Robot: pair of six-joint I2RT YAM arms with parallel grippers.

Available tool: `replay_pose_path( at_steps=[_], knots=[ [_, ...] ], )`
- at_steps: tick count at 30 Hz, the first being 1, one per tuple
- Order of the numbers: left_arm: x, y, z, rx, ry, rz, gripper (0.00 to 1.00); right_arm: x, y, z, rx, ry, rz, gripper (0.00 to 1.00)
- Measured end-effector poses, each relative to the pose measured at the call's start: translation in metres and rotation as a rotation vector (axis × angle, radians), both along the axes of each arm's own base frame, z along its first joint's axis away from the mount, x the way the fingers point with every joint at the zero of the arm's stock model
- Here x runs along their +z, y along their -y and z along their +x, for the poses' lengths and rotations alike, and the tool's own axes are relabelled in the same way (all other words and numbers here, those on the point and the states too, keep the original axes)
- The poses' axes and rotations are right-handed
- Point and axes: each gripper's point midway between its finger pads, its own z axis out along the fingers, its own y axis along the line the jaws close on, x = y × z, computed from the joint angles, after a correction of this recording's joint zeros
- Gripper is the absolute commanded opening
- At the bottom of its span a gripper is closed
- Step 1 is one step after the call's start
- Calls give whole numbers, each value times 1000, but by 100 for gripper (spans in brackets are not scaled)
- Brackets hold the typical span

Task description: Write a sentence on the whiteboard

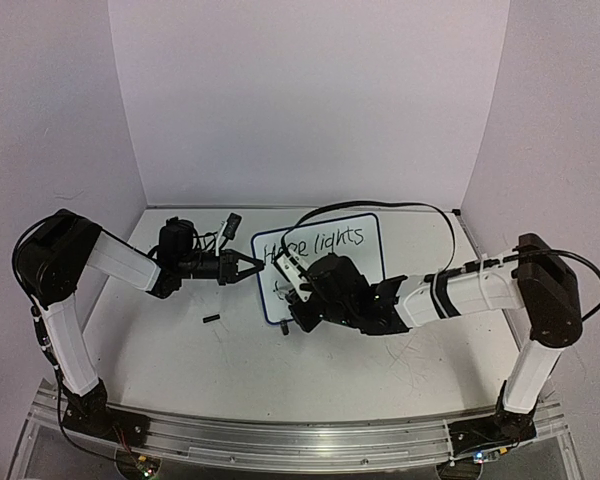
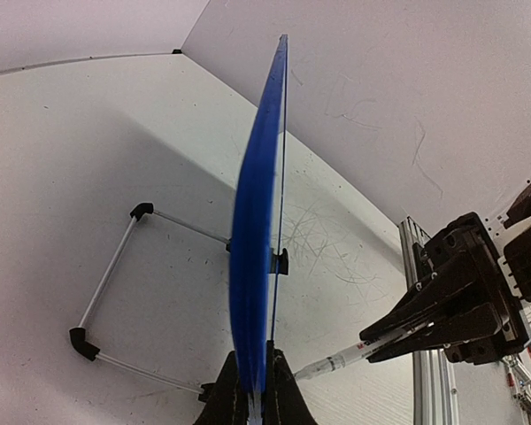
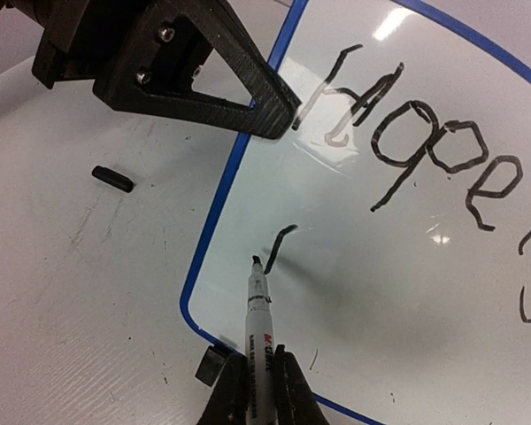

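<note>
White table (image 1: 180, 360), pale walls. The whiteboard (image 1: 365, 262) stands mid-table, my left gripper (image 1: 251, 267) clamped on its edge. My right gripper (image 3: 257, 394) pinches the marker (image 3: 257, 310). "Hope lights" is written, and I judge the second line barely begun.

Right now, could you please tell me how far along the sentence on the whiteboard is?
Done: "Hope lights" is written across the top of the whiteboard. In hand: the left gripper clamps the board's edge, and the right gripper holds the marker with its tip at a short first stroke of a second line. Left: the rest of that line; how much more is meant, I cannot tell.
</note>
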Motion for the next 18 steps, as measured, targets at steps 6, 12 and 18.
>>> replay_pose_path(
  at_steps=[6,12,18],
  knots=[
    [0,0,0,0,1,0,0,-7,-3,3,-5,-1,-12,0],
    [0,0,0,1,0,1,0,-7,0,7,-38,13,-23,0],
    [0,0,0,2,0,2,0,-7,2,8,-65,24,-38,0]
  ],
)
